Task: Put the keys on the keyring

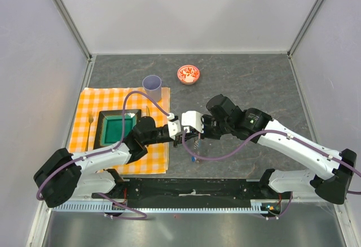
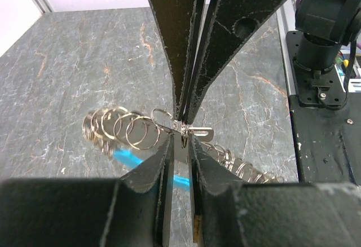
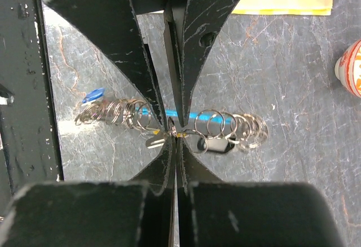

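Note:
The keyring shows as a long coil of thin metal rings (image 2: 127,128) with a light-blue plastic piece (image 2: 128,158), held well above the grey table. In the right wrist view the coil (image 3: 225,126) carries a black-tagged key (image 3: 218,144); a blue tag (image 3: 93,96) lies at its left end. My left gripper (image 2: 183,141) is slightly open, holding nothing yet, with a yellow bit low between the fingers. My right gripper (image 3: 175,134) is shut on the ring wire, tip to tip with the left one. In the top view they meet at mid-table, left (image 1: 186,131), right (image 1: 198,127).
A yellow checked cloth (image 1: 98,101) holds a green tray (image 1: 117,127), a fork (image 1: 89,124) and a lilac cup (image 1: 152,84). A small red patterned bowl (image 1: 188,74) stands at the back. The black base rail (image 1: 192,188) runs along the near edge.

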Action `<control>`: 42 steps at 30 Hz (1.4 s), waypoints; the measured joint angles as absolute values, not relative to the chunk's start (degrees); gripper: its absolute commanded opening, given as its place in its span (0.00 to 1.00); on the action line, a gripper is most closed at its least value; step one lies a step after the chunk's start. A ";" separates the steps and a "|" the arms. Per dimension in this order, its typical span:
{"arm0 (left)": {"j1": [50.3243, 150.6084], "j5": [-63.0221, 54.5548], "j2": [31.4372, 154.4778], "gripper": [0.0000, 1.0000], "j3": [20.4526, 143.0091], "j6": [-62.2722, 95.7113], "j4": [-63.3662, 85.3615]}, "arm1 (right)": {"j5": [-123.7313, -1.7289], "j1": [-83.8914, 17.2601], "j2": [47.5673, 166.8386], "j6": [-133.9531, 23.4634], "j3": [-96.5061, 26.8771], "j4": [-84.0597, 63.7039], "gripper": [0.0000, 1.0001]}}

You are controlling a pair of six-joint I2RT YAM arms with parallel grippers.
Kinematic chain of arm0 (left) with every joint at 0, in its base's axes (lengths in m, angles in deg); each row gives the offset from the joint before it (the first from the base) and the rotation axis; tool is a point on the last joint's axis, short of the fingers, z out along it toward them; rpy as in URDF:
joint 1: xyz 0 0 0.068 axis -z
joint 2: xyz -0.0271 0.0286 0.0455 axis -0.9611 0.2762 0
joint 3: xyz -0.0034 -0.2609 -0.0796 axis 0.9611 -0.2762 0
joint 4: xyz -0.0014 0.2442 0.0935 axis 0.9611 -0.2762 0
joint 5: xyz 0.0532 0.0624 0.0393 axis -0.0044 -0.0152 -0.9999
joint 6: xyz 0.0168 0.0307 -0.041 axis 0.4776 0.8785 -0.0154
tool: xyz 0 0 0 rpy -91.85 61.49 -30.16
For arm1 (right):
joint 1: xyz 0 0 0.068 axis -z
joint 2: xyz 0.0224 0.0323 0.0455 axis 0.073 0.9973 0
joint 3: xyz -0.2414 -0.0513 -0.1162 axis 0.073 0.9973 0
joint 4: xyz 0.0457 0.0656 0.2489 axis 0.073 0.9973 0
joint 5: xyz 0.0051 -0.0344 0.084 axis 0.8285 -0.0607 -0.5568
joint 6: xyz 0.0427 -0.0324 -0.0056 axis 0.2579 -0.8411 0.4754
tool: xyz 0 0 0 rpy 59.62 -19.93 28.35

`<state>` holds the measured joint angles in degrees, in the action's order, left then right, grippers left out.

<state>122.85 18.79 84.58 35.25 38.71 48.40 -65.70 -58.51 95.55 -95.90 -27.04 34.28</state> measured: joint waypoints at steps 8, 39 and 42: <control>122.85 19.67 84.60 0.21 35.32 38.21 48.44 | -65.96 -58.51 95.55 -95.99 -27.01 33.98 0.00; 122.28 21.07 84.79 0.02 35.45 37.53 47.50 | -66.62 -58.49 96.05 -95.10 -26.34 33.04 0.04; 122.19 20.98 84.79 0.02 35.45 37.38 47.42 | -66.60 -58.49 96.08 -94.59 -26.29 32.97 0.11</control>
